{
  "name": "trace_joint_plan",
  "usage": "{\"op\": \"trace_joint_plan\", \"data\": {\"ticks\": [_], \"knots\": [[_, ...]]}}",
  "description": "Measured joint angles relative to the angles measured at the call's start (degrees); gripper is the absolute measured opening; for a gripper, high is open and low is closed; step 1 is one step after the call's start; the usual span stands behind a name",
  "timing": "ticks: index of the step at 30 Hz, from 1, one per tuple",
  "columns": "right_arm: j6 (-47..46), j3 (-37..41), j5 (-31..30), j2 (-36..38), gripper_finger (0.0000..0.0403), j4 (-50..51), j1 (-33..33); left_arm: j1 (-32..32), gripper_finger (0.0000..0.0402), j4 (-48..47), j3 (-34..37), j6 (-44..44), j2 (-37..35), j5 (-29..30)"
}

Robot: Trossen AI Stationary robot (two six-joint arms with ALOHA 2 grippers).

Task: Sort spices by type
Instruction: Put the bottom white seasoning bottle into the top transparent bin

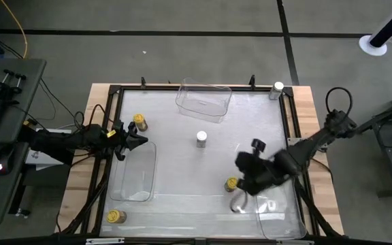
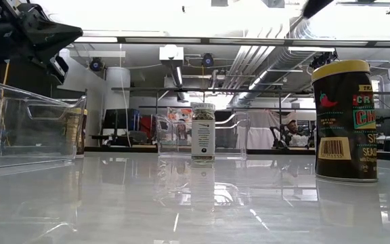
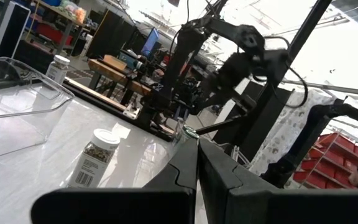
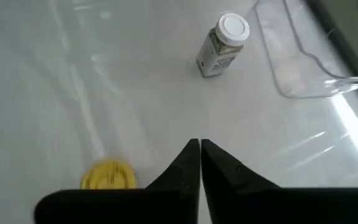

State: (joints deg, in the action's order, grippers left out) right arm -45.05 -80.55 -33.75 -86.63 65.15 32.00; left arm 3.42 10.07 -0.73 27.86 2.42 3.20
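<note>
Three yellow-lidded spice jars stand upright on the table: one at the far left (image 1: 139, 122), one at the near left corner (image 1: 116, 216), and one right of centre (image 1: 231, 184), which looms large in the low view (image 2: 344, 122). A white-lidded jar (image 1: 201, 139) stands at the centre. Another white-lidded jar (image 1: 278, 88) stands at the far right corner. No green lid shows plainly. My left gripper (image 1: 141, 140) is shut and empty above the left bin's far end. My right gripper (image 1: 239, 162) is shut and empty, raised just beyond the right yellow jar (image 4: 108, 176) and pointing toward the centre jar (image 4: 224, 43).
Three clear plastic bins sit on the table: one at the far middle (image 1: 203, 101), one at the left (image 1: 135, 174), and one at the near right corner (image 1: 278, 216). A loop of my right arm's cable shows beside that last bin. A black frame (image 1: 114, 92) rims the table.
</note>
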Motion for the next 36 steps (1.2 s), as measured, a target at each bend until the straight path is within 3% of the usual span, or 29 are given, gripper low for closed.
{"op": "trace_joint_plan", "data": {"ticks": [3, 12, 17, 25, 32, 36], "knots": [[2.21, 0.00, 3.93, 0.00, 0.0063, -3.07, -3.24, 0.01, 0.0001, 0.00, 0.01, 0.00, -0.02, 0.01], [-6.12, 0.00, 12.42, 0.00, 0.0266, -5.68, -6.61, 0.01, 0.0001, 0.00, 0.02, 0.02, -0.02, 0.00], [-5.92, 0.02, 13.72, 0.00, 0.0335, -3.82, -6.64, 0.00, 0.0001, 0.00, 0.02, 0.00, -0.01, 0.01], [-11.68, 0.07, 5.84, -0.23, 0.0355, -2.91, -12.31, 0.00, 0.0001, 0.00, 0.01, 0.01, -0.02, 0.00], [-3.44, 0.04, 4.83, -6.72, 0.0355, -26.59, -25.42, 0.00, 0.0001, 0.02, 0.00, 0.00, -0.01, 0.01], [-1.17, 0.07, 6.79, -12.92, 0.0355, -35.28, -29.37, 0.02, 0.0001, 0.02, 0.00, 0.00, -0.02, 0.00]]}}
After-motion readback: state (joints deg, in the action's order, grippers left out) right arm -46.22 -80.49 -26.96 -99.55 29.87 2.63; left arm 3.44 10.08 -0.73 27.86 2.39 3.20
